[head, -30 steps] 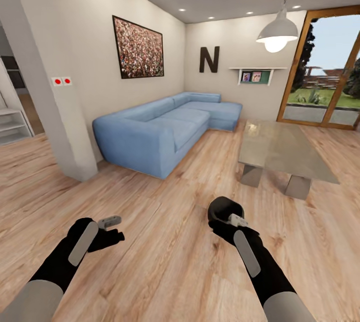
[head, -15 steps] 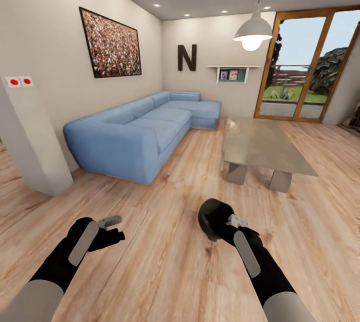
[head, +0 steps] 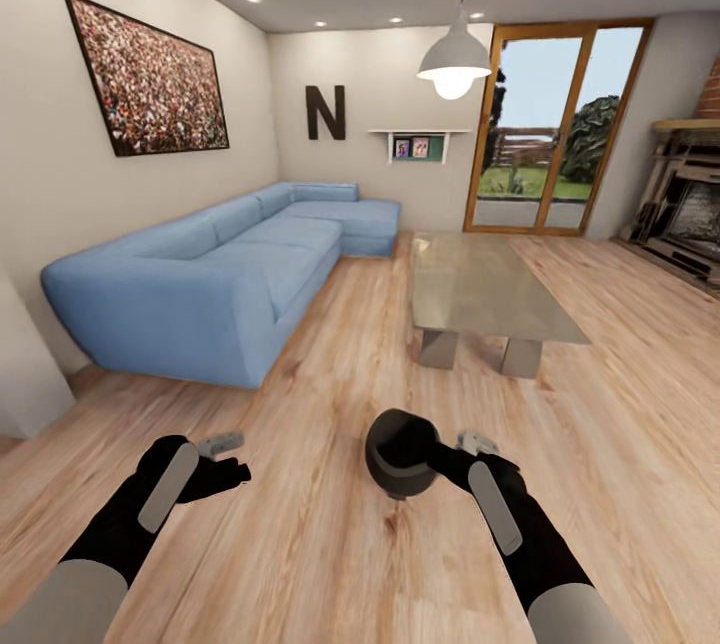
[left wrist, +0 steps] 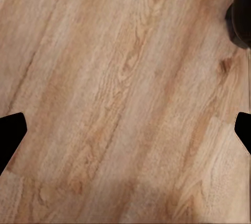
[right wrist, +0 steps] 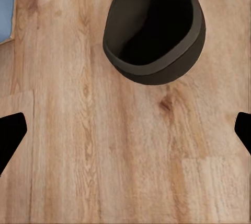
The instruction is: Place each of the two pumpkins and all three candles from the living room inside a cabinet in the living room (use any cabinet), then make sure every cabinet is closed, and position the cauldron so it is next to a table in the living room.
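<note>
1. While the head view looks across a living room, the cauldron [head: 401,453] sits low in the foreground on the wooden floor [head: 330,364], just in front of the right gripper [head: 478,445].
2. Seen from the right wrist, the cauldron [right wrist: 155,30] lies ahead of the fingertips [right wrist: 10,132], beyond their reach and apart from them; bare floor [right wrist: 120,156] lies between the two tips. Its wide mouth faces the camera and the inside is dark.
3. Right jaws: spread wide, tips at opposite edges of the wrist picture, nothing between them, nothing touched.
4. Left gripper [head: 224,446] hangs over bare boards, well apart from the cauldron. From the left wrist, the fingertips [left wrist: 11,130] stand far apart with only floor [left wrist: 125,98] between; a dark rounded edge, probably the cauldron [left wrist: 241,18], cuts into one corner.
5. Left jaws: open, empty.
6. Coffee table [head: 490,284], grey glass top on blocky grey legs, stands farther into the room beyond the cauldron, with open floor between the two.
7. Blue corner sofa [head: 220,274] runs along the wall on the robot's left, with a framed picture [head: 150,84] above it and a letter N [head: 326,112] on the far wall.
8. Pendant lamp [head: 453,59] hangs over the table; glazed doors [head: 545,129] behind it; fireplace [head: 690,209] at far right.
</note>
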